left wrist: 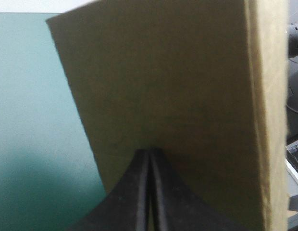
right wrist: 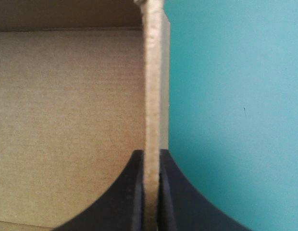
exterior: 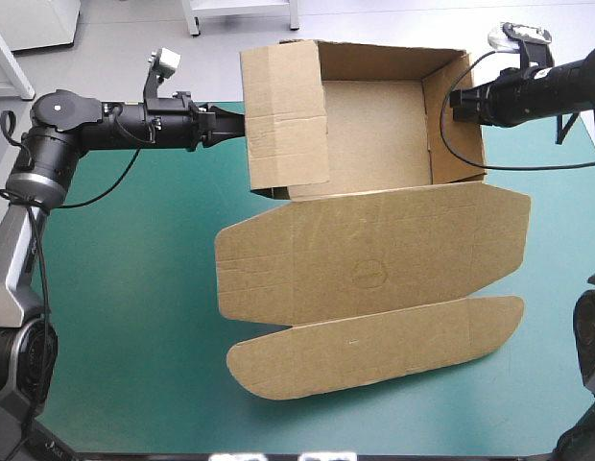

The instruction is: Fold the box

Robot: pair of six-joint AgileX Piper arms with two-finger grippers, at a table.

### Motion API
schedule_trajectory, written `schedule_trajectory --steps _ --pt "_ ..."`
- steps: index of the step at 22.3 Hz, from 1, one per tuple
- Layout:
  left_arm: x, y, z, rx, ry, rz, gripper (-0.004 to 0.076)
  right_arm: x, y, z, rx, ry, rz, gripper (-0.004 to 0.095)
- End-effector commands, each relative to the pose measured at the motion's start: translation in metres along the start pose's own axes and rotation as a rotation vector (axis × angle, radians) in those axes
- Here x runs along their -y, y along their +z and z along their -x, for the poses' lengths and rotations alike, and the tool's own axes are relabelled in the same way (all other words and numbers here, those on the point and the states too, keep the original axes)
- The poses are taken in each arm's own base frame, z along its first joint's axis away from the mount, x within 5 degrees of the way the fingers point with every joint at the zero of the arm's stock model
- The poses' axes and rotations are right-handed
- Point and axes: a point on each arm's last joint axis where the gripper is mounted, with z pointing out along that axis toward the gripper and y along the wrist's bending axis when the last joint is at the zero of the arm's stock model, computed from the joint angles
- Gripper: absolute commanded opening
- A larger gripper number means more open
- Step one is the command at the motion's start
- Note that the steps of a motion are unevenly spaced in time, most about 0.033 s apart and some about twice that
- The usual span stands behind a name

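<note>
Nearest you, the rounded front flap (exterior: 374, 351) of the lid is held up above the teal-green table (exterior: 134, 317). The big lid panel (exterior: 374, 259) is held up just behind it. Beyond that the open tray (exterior: 374, 125) is held up toward the far edge. So the box (exterior: 393, 192) is roughly mid-table, walls up, lid open.

It's thin brown corrugated board, so I'd guess it's light and stiff across a panel but happy to hinge at the scored lines. Squeeze mid-panel and it'll probably dent or buckle. Wall edges close to a crease look like the safest place to hold, which is pretty much what you've got on the right.

Your left arm (exterior: 115, 130) reaches in high and level from the side. Its jaws are pressed all but together, shut against the outer face of the tall left wall (exterior: 283, 115), which seems to lean rather than sit tucked.

Your right arm (exterior: 537, 91) comes in level from the other side, its jaws pinching the right wall (exterior: 456, 130). Tray interior is on one side of the board and bare table on the other. The far wall (exterior: 384, 62) is standing.
</note>
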Motion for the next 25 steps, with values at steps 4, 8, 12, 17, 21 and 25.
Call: schedule_trajectory --steps 4,8,12,17,21,25 --pt "0.045 -0.014 0.004 0.028 0.05 -0.127 0.0011 -0.028 -0.022 0.005 0.074 -0.041 0.046 -0.0003" --pt "0.054 -0.019 0.004 0.032 0.074 -0.121 0.025 -0.038 -0.009 0.003 0.039 -0.075 0.019 -0.0003" --pt "0.049 -0.019 0.0 -0.01 0.052 -0.052 0.0398 -0.05 0.004 0.001 0.02 -0.086 0.049 -0.0003" --pt "0.038 -0.019 -0.005 -0.071 0.019 0.068 0.0398 -0.066 0.014 -0.002 -0.002 -0.112 0.066 -0.0003" --pt "0.032 -0.025 -0.009 -0.103 0.011 0.227 0.0398 -0.073 0.018 -0.003 -0.002 -0.115 0.044 -0.0003" --pt "0.028 -0.031 -0.007 -0.072 -0.016 0.337 0.0398 -0.081 0.022 -0.003 0.014 -0.107 0.026 -0.0003"
